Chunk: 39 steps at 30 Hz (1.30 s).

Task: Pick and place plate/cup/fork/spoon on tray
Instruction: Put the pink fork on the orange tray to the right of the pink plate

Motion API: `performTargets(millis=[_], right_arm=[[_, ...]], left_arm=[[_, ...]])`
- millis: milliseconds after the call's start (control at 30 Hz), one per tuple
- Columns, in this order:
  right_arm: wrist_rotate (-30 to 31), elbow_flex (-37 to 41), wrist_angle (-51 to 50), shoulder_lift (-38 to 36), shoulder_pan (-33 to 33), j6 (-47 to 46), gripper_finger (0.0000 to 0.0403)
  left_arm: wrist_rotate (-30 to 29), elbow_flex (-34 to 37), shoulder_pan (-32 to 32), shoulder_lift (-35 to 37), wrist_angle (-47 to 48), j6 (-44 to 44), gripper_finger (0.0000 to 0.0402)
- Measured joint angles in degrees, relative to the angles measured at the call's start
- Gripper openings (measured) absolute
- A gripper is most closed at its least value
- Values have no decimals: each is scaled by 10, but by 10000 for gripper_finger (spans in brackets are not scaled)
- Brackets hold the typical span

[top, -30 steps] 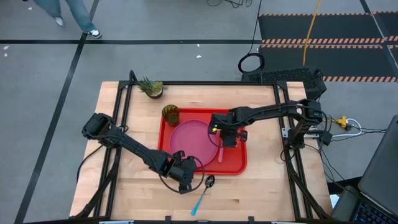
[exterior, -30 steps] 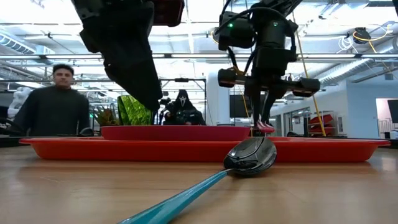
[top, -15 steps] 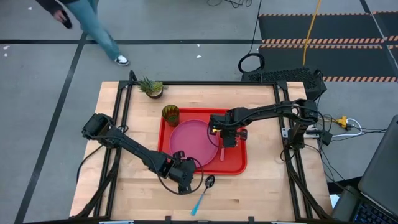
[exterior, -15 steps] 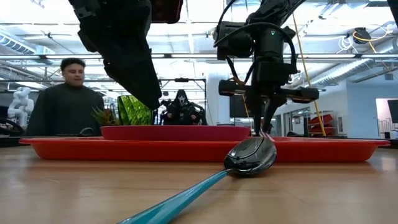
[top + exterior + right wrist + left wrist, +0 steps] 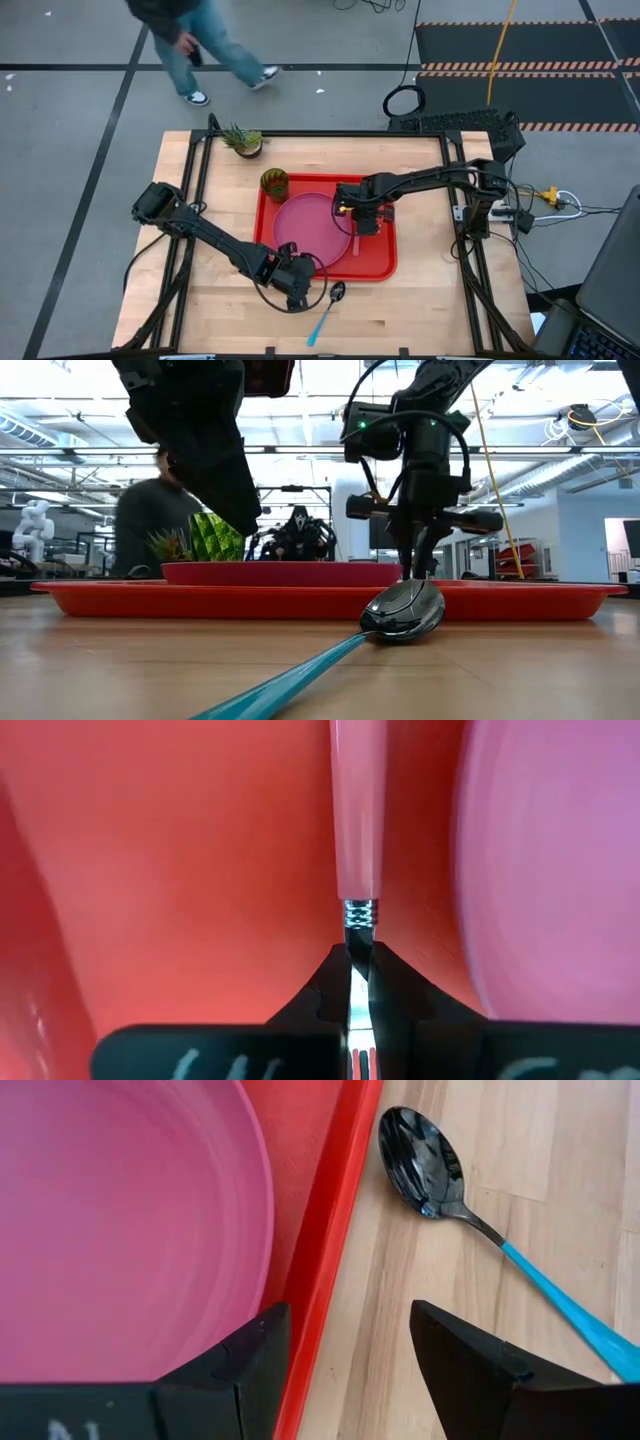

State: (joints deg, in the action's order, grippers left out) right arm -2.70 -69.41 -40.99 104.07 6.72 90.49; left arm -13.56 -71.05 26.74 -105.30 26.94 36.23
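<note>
Grey floor [image 5: 60,150] with black tape lines; striped black mats [image 5: 520,60] far right. Person [image 5: 205,40] walking past table's far side. Low view: bright ceiling lights, glass partitions, white figure [image 5: 35,520].

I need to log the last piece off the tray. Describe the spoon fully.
The spoon has a dark, glossy metal bowl and a slim light blue handle. It lies flat on the wooden table, just outside the red tray's near rim and not touching it, bowl toward the tray, handle angled away. Nothing holds it: the left hand, open, hangs over the tray rim beside it.
</note>
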Motion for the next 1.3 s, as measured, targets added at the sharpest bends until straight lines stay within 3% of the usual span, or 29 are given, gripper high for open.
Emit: performTargets(millis=[1300], right_arm=[[27,44,33,-3,-12,2,4]], left_arm=[[0,0,3,0,-1,10,209]])
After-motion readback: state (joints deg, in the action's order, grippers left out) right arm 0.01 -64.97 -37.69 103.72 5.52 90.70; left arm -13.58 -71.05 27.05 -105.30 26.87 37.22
